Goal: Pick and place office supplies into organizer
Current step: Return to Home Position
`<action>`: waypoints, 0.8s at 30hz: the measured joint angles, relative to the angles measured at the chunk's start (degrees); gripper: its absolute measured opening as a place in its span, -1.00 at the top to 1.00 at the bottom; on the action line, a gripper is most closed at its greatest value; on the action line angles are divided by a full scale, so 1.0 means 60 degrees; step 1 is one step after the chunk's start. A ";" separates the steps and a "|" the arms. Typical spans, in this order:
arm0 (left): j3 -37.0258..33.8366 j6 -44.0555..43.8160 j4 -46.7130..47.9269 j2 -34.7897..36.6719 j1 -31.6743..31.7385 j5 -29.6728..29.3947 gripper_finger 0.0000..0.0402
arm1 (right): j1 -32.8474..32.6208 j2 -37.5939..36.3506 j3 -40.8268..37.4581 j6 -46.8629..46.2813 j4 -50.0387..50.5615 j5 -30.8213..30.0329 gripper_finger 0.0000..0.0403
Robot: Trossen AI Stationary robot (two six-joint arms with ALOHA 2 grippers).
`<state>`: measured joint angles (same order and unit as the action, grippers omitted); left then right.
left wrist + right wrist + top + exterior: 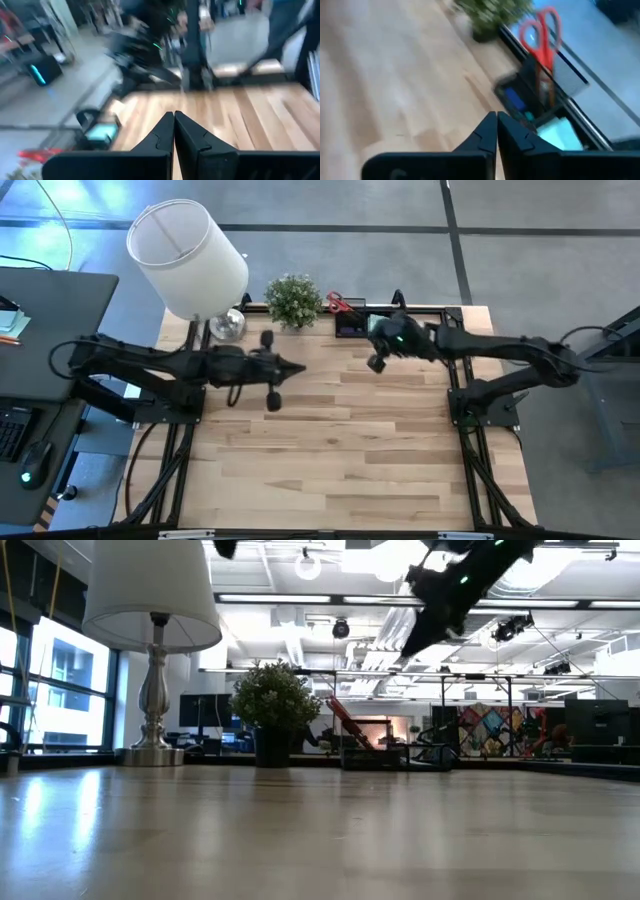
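Grippers both clenched, empty: left gripper (174,117) over the middle of the table (350,465), right gripper (496,119) raised near its far edge, where a low swing home could brush the plant (293,300), shove the organizer (351,326) beside it, or snag the scissors (542,37) standing inside.

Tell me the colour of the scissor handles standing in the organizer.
Red; the scissors show best in the right wrist view.

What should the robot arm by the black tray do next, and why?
Probably draw the right gripper back from the organizer toward its rest spot. Its fingers are shut on nothing, and the scissors and sticky notes already sit in the organizer.
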<state>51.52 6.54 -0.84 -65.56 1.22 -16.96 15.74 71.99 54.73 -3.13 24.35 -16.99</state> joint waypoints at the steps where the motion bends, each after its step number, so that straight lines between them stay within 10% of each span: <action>1: -0.0160 0.0076 -0.0226 0.0268 -0.0040 -0.0085 1.00 | -0.0127 -0.0367 -0.0266 0.0058 -0.0225 0.0069 0.98; 13: -0.3763 -0.0003 -0.0648 0.4841 -0.0018 0.0991 1.00 | -0.0239 -0.5793 -0.5339 0.0087 -0.5095 0.3151 0.97; 24: -0.5826 -0.0347 -0.0818 0.8758 -0.0019 0.2004 1.00 | -0.0196 -0.9723 -0.7337 -0.0309 -0.5257 0.3654 0.99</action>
<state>16.56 4.46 -5.74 -13.01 1.10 -4.93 14.57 13.66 10.71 -4.99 -7.19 4.93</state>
